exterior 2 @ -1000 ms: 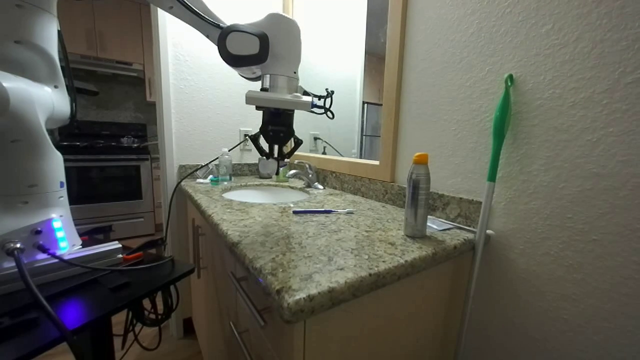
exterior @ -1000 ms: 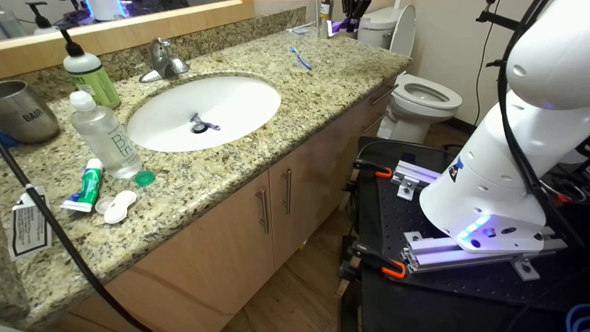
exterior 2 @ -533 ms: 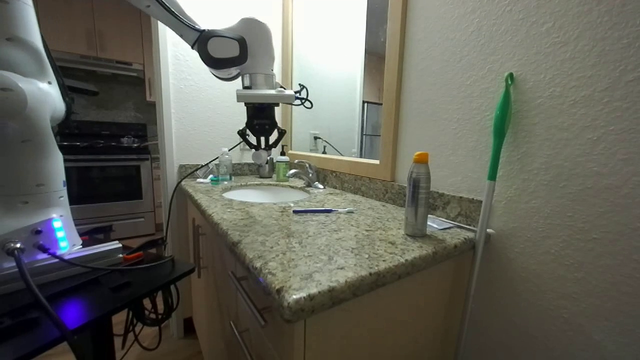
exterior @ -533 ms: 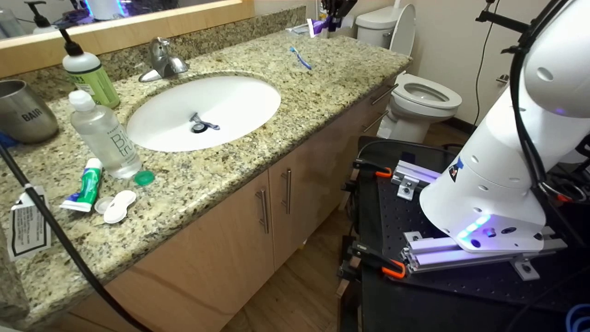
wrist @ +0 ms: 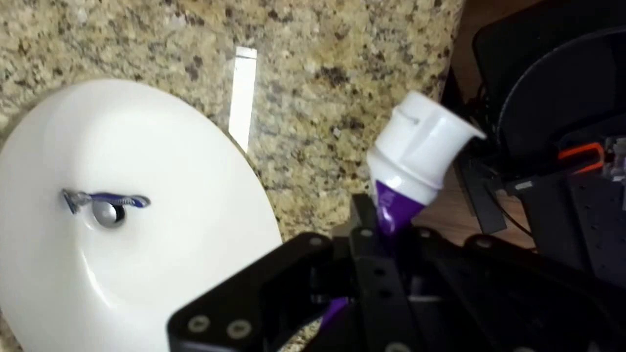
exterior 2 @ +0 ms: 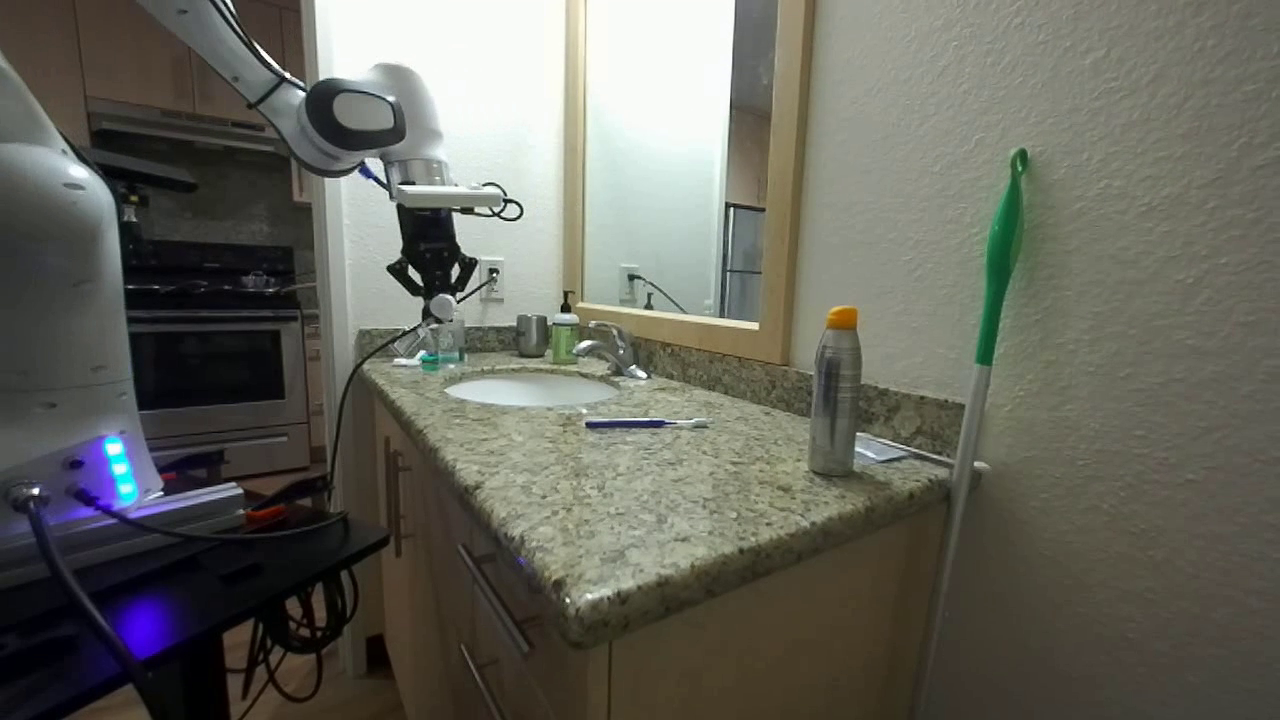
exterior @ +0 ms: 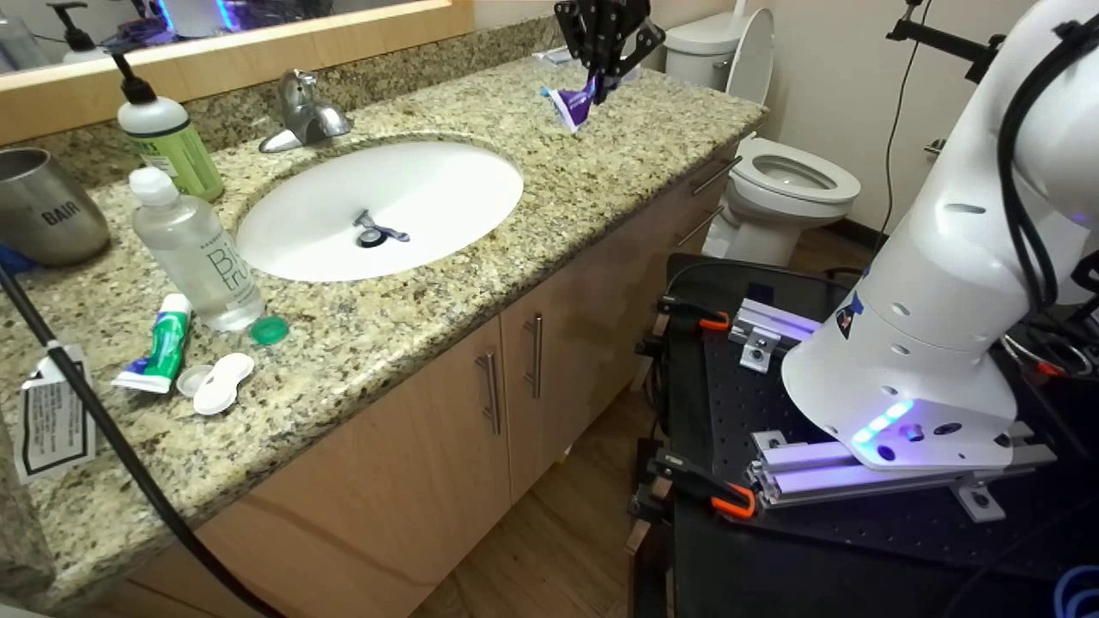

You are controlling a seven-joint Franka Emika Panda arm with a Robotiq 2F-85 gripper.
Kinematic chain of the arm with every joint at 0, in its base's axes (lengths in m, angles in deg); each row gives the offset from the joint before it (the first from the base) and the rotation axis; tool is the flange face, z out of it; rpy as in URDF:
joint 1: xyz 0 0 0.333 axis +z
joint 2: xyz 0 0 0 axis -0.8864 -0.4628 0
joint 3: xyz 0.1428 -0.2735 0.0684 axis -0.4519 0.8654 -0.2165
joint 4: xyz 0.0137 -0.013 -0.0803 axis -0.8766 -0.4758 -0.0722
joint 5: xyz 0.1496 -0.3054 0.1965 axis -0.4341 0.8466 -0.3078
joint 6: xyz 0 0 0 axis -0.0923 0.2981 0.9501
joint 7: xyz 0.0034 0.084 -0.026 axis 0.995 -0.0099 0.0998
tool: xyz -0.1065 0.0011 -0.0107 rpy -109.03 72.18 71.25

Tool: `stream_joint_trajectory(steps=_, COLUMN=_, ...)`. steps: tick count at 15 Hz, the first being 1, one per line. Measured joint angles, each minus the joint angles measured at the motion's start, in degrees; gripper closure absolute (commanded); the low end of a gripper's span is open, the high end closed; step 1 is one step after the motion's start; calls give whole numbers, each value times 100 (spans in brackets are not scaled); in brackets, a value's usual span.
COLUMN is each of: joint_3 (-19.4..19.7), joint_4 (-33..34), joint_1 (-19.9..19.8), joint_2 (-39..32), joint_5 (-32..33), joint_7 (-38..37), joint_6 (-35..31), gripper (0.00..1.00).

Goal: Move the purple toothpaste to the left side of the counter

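The purple toothpaste (exterior: 573,107) is held in my gripper (exterior: 601,90). In the wrist view its white cap (wrist: 415,139) sticks out past the fingertips, and the gripper (wrist: 386,222) hides its middle. In an exterior view the cap (exterior 2: 442,307) shows at the gripper (exterior 2: 432,312). My gripper is shut on the tube and holds it in the air above the counter (exterior 2: 620,510), by the sink's right end in an exterior view. The speckled counter (exterior: 592,184) also shows in the wrist view (wrist: 313,98).
The white sink (exterior: 438,223) holds a razor (exterior: 382,227). A toothbrush (exterior 2: 640,423) lies on the counter. A clear bottle (exterior: 202,257), green soap bottle (exterior: 176,146), metal cup (exterior: 51,215), green-and-blue tube (exterior: 167,343) and lens case (exterior: 223,384) stand or lie at the far end. A spray can (exterior 2: 835,400) stands opposite.
My gripper has moved with the toothpaste along the counter toward the sink, and lower in one view. In the opposite view it has moved left and away. The counter objects have not moved.
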Motion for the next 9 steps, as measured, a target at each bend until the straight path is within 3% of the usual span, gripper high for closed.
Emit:
stream_joint_trajectory(steps=1, joint_3=-50, joint_4=-133, joint_1=79, joint_2=172, joint_5=54, joint_7=-56, joint_6=0, gripper=92)
stream_joint_trajectory(steps=2, joint_3=-66, joint_4=-203, joint_1=101, joint_2=281, joint_5=68, joint_7=-61, joint_6=1, gripper=98)
stream_joint_trajectory(steps=6, joint_3=151, joint_4=-220, joint_1=228, joint_2=275, joint_5=37, joint_7=-95, joint_6=68, gripper=98)
stream_joint_trajectory(steps=9, joint_3=412, joint_4=-392, joint_1=734, joint_2=291, joint_5=-343, joint_7=206, joint_6=54, gripper=98)
